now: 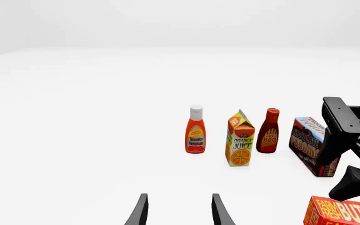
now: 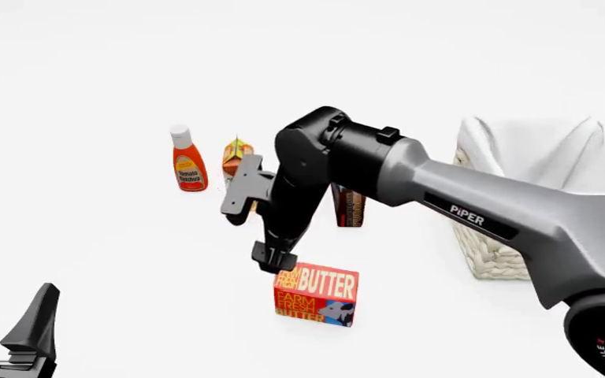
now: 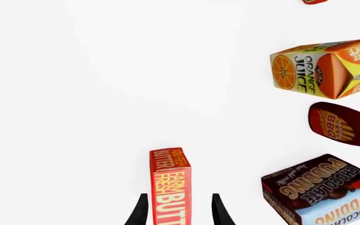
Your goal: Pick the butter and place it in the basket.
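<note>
The butter is a red-orange box standing on the white table, near the front centre. My right gripper hangs over its left end, pointing down. In the right wrist view the butter stands edge-on between the gripper's two fingers, which are open with a gap on one side. The butter also shows in the left wrist view. The basket, wicker with a white cloth, stands at the right, partly hidden behind the right arm. My left gripper is open and empty at the front left.
Behind the butter stand a ketchup bottle, an orange juice carton and a chocolate pudding box. A BBQ sauce bottle shows in the left wrist view between juice and pudding; the right arm hides it in the front view.
</note>
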